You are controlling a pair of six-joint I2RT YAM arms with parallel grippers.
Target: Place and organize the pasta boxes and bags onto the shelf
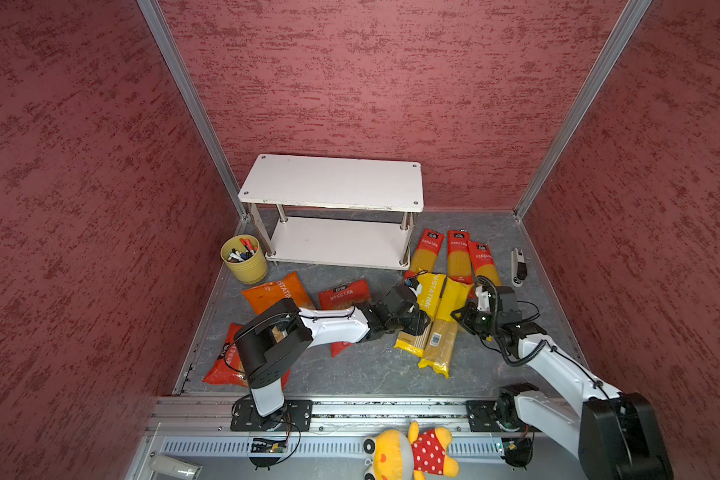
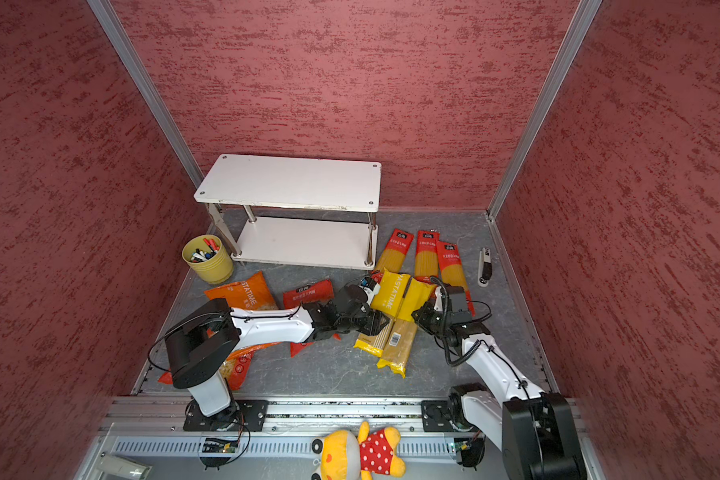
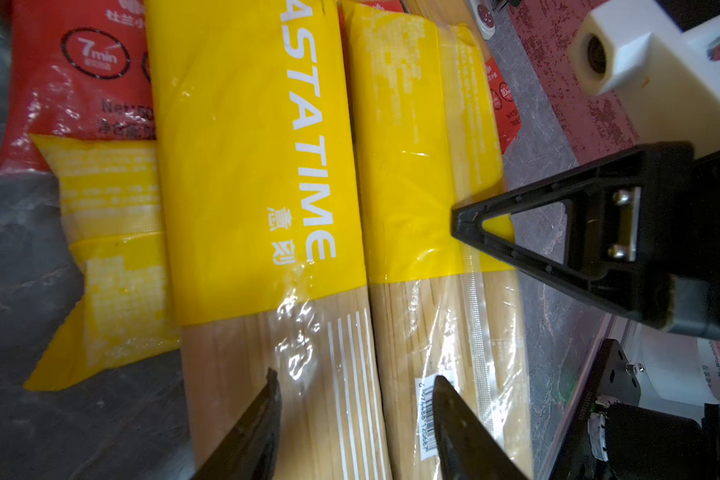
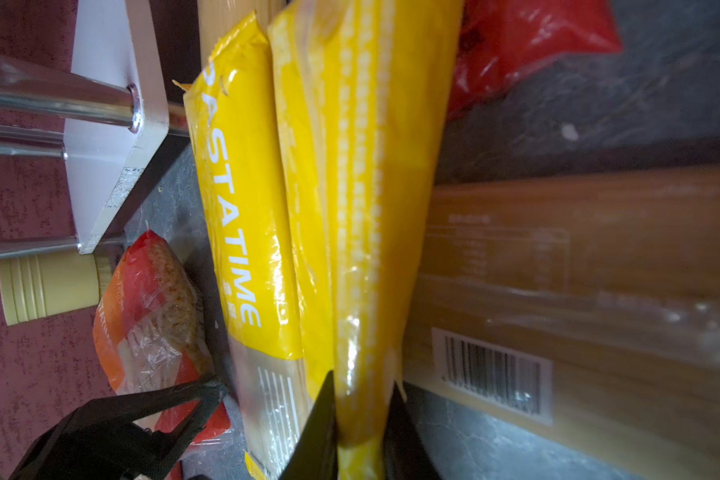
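The white two-tier shelf (image 1: pixel 333 185) (image 2: pixel 292 183) stands at the back with both boards bare. Two long yellow spaghetti packs (image 1: pixel 427 309) (image 3: pixel 258 166) lie side by side in front of it, and a third (image 3: pixel 113 270) lies partly under them. My right gripper (image 1: pixel 459 318) (image 4: pixel 360 409) is shut on the edge of the right-hand yellow pack (image 1: pixel 454 299) (image 4: pixel 350 208). My left gripper (image 1: pixel 418 326) (image 3: pixel 356 386) hangs open over the clear ends of the two packs. Three long red packs (image 1: pixel 458 255) lie beyond. Two red bags (image 1: pixel 344 296) (image 1: pixel 225 359) and an orange bag (image 1: pixel 275 293) lie left.
A yellow pen cup (image 1: pixel 244 259) stands at the shelf's left front leg. A small white and black device (image 1: pixel 518 266) lies by the right wall. A yellow plush toy (image 1: pixel 412 453) lies beyond the front rail. Red walls close in three sides.
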